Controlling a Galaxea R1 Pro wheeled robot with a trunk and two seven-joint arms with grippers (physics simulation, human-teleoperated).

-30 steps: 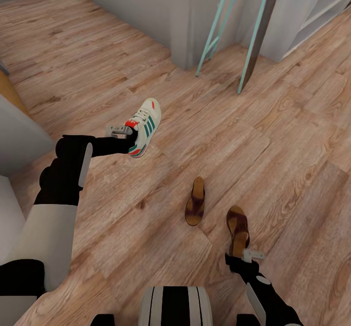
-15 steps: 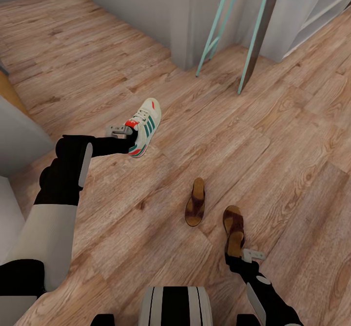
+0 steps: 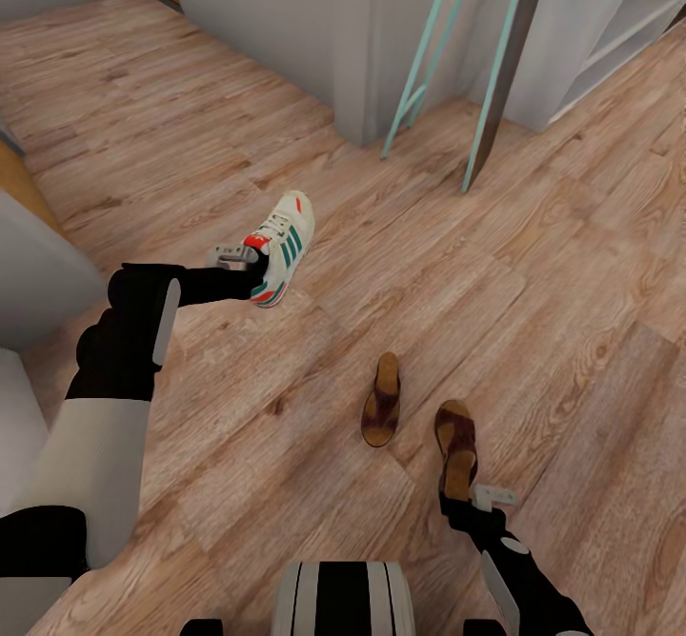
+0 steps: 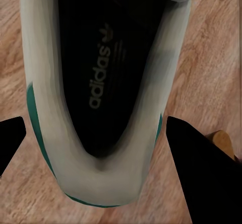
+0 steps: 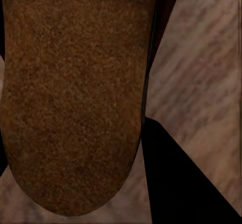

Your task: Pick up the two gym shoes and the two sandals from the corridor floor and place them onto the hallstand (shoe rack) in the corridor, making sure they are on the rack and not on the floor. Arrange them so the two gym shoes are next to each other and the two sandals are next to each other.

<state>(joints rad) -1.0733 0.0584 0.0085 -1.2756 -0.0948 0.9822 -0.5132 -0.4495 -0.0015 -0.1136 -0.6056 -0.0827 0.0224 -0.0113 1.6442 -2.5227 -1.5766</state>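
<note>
Left tool (image 3: 255, 265) closed on the heel of a gym shoe (image 3: 282, 244), fingers (image 4: 199, 176) pressing either side of the heel collar; shoe held over the corridor floor (image 3: 534, 284). Right tool (image 3: 467, 495) pinches the heel end of one sandal (image 3: 456, 443), its tan footbed (image 5: 70, 93) between the fingers. Second sandal (image 3: 382, 398) lies flat on the floor just beside, untouched

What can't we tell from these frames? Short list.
- Left gripper, head view: fingertips hidden behind the gym shoe; left wrist view shows the heel between dark fingers, contact unclear.
- Right gripper, head view: too small to judge closure on the sandal.
- Hallstand, head view: cut off by the frame edge.
</note>
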